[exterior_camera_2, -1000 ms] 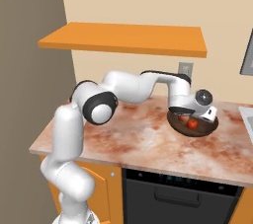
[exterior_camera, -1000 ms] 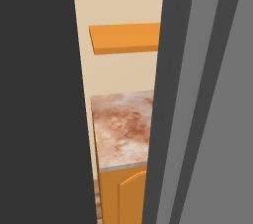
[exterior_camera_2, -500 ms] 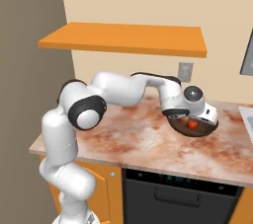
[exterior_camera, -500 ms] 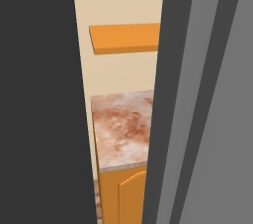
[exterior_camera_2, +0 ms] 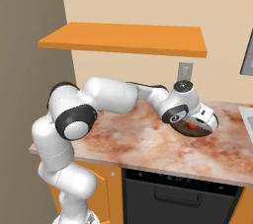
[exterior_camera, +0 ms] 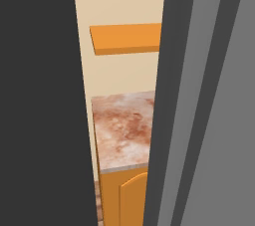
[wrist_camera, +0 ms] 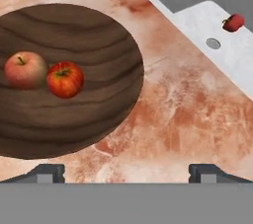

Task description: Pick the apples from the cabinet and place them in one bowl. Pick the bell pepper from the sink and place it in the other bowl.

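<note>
The pincer stands wide open and holds nothing; in the hand view its two dark fingertips rise far apart at the bottom edge, above the reddish marbled counter. To the left in that view sits a dark brown wooden bowl, wide and shallow, with two apples lying side by side and touching inside it; the left one is paler and pinkish, the right one a deeper red with yellow streaks. To the far right of the bowl, set into the counter, is the pale grey marbled sink, and in it lies the bell pepper, small and dark red, near a round drain. In the right base view the white arm reaches from the left across the counter to the right, with the hand hanging just above the bowl, where a spot of red fruit shows under it. On the wall above, well apart from the counter, hangs the flat orange cabinet. Below the counter's near edge sits a black oven front beside orange cupboard doors.
</note>
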{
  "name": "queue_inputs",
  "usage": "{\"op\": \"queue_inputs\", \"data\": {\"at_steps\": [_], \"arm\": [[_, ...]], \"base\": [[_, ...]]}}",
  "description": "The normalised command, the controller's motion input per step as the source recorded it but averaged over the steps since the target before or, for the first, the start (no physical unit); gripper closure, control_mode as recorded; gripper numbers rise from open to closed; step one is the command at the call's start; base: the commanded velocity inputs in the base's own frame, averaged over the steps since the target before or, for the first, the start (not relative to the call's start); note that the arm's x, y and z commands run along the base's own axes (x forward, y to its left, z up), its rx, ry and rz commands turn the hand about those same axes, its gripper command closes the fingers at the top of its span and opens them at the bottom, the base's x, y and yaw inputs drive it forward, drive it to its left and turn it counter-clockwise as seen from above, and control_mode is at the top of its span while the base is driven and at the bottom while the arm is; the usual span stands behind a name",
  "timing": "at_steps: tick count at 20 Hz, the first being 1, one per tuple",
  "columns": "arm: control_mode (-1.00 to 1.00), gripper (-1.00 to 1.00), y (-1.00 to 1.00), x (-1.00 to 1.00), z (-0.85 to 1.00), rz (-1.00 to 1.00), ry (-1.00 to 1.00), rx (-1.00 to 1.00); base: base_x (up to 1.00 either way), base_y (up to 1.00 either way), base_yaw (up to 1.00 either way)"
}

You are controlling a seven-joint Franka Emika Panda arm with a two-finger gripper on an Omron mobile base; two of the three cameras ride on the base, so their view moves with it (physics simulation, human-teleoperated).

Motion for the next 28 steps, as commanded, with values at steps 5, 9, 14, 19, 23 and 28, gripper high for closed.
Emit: {"op": "queue_inputs", "data": {"at_steps": [5,9,14,19,23,28], "arm": [[-1.0,-1.0,0.02,-0.44,0.18,-0.2,0.17,0.0],[-1.0,-1.0,0.14,-0.36,0.2,-0.2,0.08,0.0],[-1.0,-1.0,0.12,-0.35,0.26,-0.19,0.02,0.0],[-1.0,-1.0,0.05,-0.35,0.2,-0.15,0.0,0.01],[-1.0,-1.0,0.06,-0.27,0.15,-0.1,0.0,0.07],[-1.0,-1.0,0.19,-0.13,0.14,-0.03,-0.07,0.08]], "base": [[0.0,0.0,0.0],[0.0,0.0,0.0],[0.0,0.0,0.0],[0.0,0.0,0.0],[0.0,0.0,0.0],[0.0,0.0,0.0]]}}
